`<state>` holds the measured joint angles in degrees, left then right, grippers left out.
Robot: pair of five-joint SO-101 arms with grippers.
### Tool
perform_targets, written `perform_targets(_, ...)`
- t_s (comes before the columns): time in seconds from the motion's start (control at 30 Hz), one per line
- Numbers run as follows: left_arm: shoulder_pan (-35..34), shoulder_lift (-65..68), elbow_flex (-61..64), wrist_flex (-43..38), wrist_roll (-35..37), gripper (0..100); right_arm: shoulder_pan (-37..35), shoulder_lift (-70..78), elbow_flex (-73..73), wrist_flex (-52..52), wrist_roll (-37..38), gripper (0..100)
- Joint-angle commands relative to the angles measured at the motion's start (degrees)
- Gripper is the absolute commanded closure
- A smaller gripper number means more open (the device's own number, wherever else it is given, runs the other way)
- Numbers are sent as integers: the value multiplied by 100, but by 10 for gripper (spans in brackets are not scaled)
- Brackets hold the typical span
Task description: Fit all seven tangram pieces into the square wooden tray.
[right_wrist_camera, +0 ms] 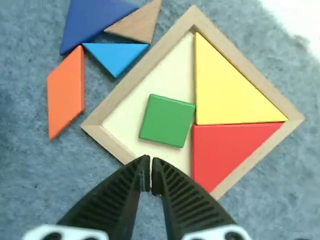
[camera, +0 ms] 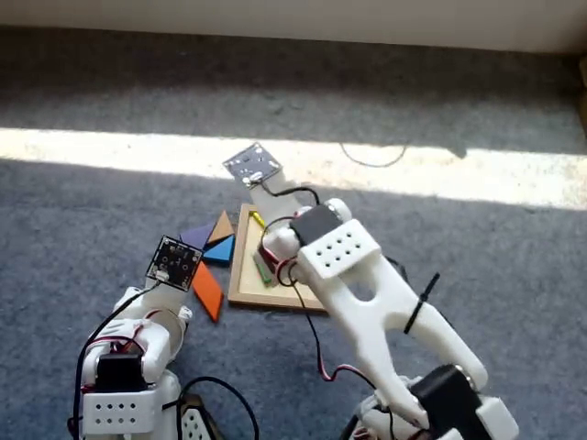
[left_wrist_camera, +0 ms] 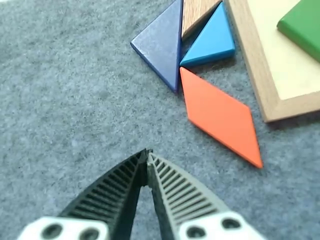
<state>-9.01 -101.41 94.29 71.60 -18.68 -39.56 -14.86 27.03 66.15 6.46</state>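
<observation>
Right wrist view: the right pincer (right_wrist_camera: 150, 165) hangs with its ribbed black jaws nearly closed and holding nothing. Just ahead of its tips lies the square wooden tray (right_wrist_camera: 145, 67), pale inside, on the grey carpeted bench (right_wrist_camera: 40, 175). In the tray, a large yellow triangle (right_wrist_camera: 225, 90) and a red triangle (right_wrist_camera: 225, 147) sit edge to edge, with a green square (right_wrist_camera: 167, 120), slightly tilted, beside them and nearest the tips. Outside the tray lie an orange parallelogram (right_wrist_camera: 65, 97), a light blue triangle (right_wrist_camera: 117, 55), a dark blue triangle (right_wrist_camera: 92, 20) and a wood-coloured triangle (right_wrist_camera: 137, 25), clustered together. The left pincer (left_wrist_camera: 148, 155) is closed and empty, with the parallelogram just beyond its tips.
</observation>
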Motion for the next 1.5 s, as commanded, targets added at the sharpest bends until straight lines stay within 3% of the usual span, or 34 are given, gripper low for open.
perform_targets(0.0, -321, -171, -374, 26, -35, 995, 453, -875, 488, 57, 79, 994)
perform_targets(0.17, -602, -119, -646, 35, -53, 995, 910, -1710, 1367, -84, 62, 994)
perform_targets(0.33, -629, -110, -1244, 44, -264, 995, 1859, -2422, 2237, -980, -475, 994)
perform_targets(0.53, -602, 268, -2070, 237, -510, 953, 2484, -2571, 3020, -2149, -527, 994)
perform_targets(0.7, -330, 1930, -2879, 88, -519, 841, 2624, -2571, 3714, -3134, -862, 994)
perform_targets(0.97, 189, 4998, -4233, -545, -484, 764, 2659, -2571, 3837, -3143, -853, 994)
perform_targets(1.2, 400, 7029, -5112, -1477, 501, 751, 2659, -2571, 3846, -3143, -844, 994)
perform_targets(1.47, 875, 8602, -5868, -1952, 721, 755, 2659, -2571, 3846, -3152, -844, 994)
